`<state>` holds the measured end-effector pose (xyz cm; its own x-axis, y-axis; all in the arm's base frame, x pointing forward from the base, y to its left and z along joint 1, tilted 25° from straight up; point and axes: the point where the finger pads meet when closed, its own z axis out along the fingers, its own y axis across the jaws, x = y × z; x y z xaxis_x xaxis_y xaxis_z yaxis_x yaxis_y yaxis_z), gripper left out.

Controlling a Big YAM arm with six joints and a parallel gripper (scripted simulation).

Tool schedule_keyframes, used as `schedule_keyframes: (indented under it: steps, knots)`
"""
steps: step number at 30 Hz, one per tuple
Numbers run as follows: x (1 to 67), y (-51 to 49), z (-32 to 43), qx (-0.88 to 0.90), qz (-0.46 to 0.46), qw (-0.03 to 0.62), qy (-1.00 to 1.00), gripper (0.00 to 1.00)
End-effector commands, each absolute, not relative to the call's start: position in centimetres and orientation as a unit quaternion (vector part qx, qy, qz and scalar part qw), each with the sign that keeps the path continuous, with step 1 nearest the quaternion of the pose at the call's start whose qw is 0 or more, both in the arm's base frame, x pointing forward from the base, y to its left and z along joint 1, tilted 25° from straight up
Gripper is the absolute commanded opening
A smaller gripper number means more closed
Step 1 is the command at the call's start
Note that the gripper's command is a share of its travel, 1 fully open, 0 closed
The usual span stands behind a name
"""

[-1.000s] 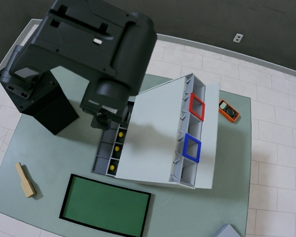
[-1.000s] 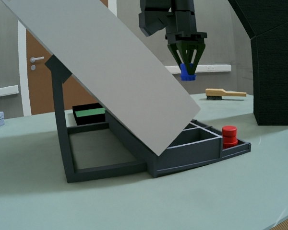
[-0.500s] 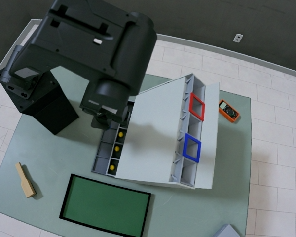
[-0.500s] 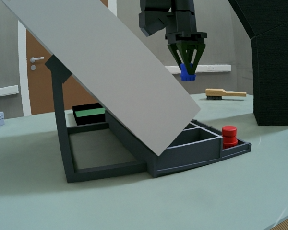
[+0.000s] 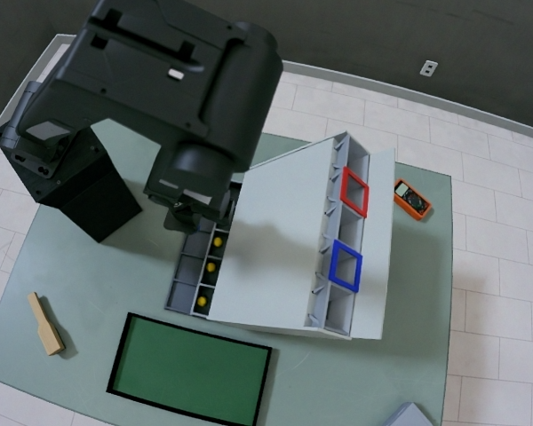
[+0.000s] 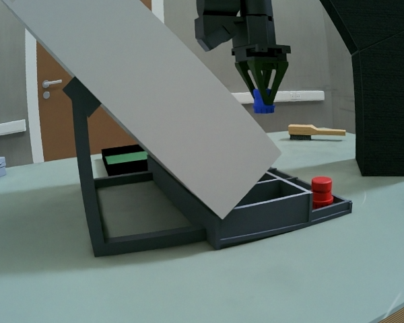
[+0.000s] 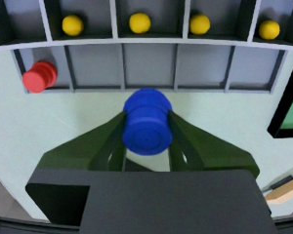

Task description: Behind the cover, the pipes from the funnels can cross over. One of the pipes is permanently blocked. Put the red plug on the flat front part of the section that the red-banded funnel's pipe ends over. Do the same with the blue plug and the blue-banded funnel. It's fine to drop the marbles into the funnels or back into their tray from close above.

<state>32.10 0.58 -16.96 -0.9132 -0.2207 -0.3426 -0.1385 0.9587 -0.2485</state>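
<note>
My gripper (image 6: 264, 99) is shut on the blue plug (image 7: 147, 122) and holds it well above the table, in front of the row of sections. In the wrist view the plug hangs in front of the third section from the left (image 7: 148, 65). The red plug (image 7: 39, 76) stands upright on the flat front part of the leftmost section; it also shows in the exterior view (image 6: 322, 192). Several yellow marbles (image 7: 140, 22) lie one per section behind the front parts. The red-banded funnel (image 5: 354, 191) and the blue-banded funnel (image 5: 345, 264) sit at the top of the sloping cover (image 5: 275, 238).
A green tray with a black rim (image 5: 188, 367) lies on the table near the rack's end. A wooden brush (image 5: 45, 324) lies apart near the mat's edge. An orange meter (image 5: 411, 199) lies behind the cover. The arm's black base (image 5: 69, 183) stands beside the rack.
</note>
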Motion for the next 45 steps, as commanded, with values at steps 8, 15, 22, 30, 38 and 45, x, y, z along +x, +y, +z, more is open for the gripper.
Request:
schedule_keyframes:
  steps: [8, 15, 22, 30, 38, 45]
  knots:
    - [30.87, 0.16, -16.88, -0.093, -0.11, 0.185, 0.972, 0.0]
    - [30.88, 0.13, -16.87, -0.093, -0.109, 0.188, 0.972, 0.0]
    - [30.69, 0.03, -16.93, -0.094, -0.11, 0.186, 0.972, 0.0]
    - [30.38, -0.14, -17.03, -0.094, -0.111, 0.183, 0.972, 0.0]
    - [30.2, -0.21, -17.05, -0.094, -0.11, 0.185, 0.972, 0.0]
    - [30.02, -0.25, -17.04, -0.094, -0.11, 0.19, 0.971, 0.0]
